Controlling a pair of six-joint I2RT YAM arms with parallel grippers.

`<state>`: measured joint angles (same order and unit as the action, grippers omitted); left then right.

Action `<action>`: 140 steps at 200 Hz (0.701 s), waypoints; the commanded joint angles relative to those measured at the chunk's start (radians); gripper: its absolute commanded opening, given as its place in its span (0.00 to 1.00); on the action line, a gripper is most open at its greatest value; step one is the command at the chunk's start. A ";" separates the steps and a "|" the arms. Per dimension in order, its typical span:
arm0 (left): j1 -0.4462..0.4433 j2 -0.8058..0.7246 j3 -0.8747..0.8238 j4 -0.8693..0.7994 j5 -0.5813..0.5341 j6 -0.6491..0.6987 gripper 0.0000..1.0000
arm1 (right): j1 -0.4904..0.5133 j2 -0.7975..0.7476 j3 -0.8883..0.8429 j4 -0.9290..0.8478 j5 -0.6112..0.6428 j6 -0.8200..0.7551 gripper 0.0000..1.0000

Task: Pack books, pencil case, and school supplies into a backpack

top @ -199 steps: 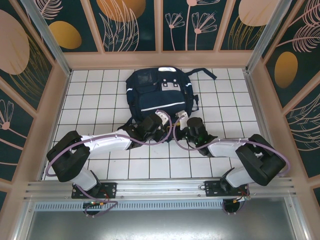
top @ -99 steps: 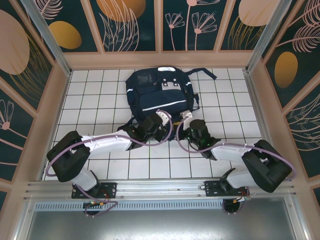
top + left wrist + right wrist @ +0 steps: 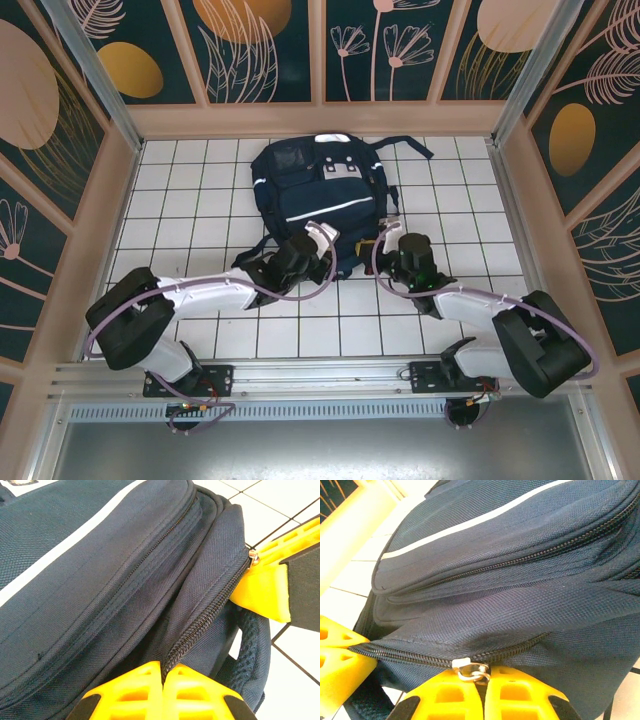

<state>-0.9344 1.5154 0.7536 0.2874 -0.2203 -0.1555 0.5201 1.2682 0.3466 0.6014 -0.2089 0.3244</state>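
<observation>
Two arms [image 3: 210, 290] reach from the near edge of the white-tiled worktop [image 3: 440, 200] toward its middle, and their tools sit side by side at the closest end of the backpack [image 3: 315, 185]. The left tool [image 3: 162, 672] is clenched, its yellow fingers pressed together over the backpack's zipper [image 3: 200, 625] and pinching the navy fabric along it. Just to its right, the right tool [image 3: 470, 680] is clenched as well, gripping the small metal zipper pull [image 3: 470, 670]. The zipper teeth run between the two tools, which stand near each other but apart. Beyond them the backpack lies flat in the centre of the worktop, front pockets up. A white stripe [image 3: 330, 212] crosses its front. Its dark straps [image 3: 405, 148] trail out at its sides.
</observation>
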 commanded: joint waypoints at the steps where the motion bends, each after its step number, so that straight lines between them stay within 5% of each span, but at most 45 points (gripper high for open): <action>1: 0.061 -0.096 -0.068 -0.099 -0.281 -0.038 0.00 | -0.158 0.011 -0.016 -0.111 0.261 0.031 0.00; 29: 0.061 -0.101 -0.077 -0.087 -0.196 -0.012 0.00 | -0.138 0.020 0.037 -0.117 0.122 -0.007 0.00; 88: 0.054 -0.005 0.004 -0.111 -0.088 0.016 0.00 | 0.102 0.096 0.279 -0.326 0.242 -0.122 0.04; 102: 0.052 -0.001 0.002 -0.102 -0.081 0.020 0.00 | 0.113 0.134 0.327 -0.361 0.245 -0.117 0.06; 121: 0.049 -0.001 -0.004 -0.101 -0.080 0.023 0.00 | 0.112 0.161 0.366 -0.380 0.240 -0.115 0.22; 140: 0.049 -0.005 -0.020 -0.094 -0.076 0.019 0.00 | 0.112 0.180 0.403 -0.403 0.229 -0.127 0.21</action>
<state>-0.8917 1.5074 0.7372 0.2352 -0.2512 -0.1425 0.6476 1.4284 0.6750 0.2153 -0.0799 0.2329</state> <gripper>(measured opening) 0.061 0.219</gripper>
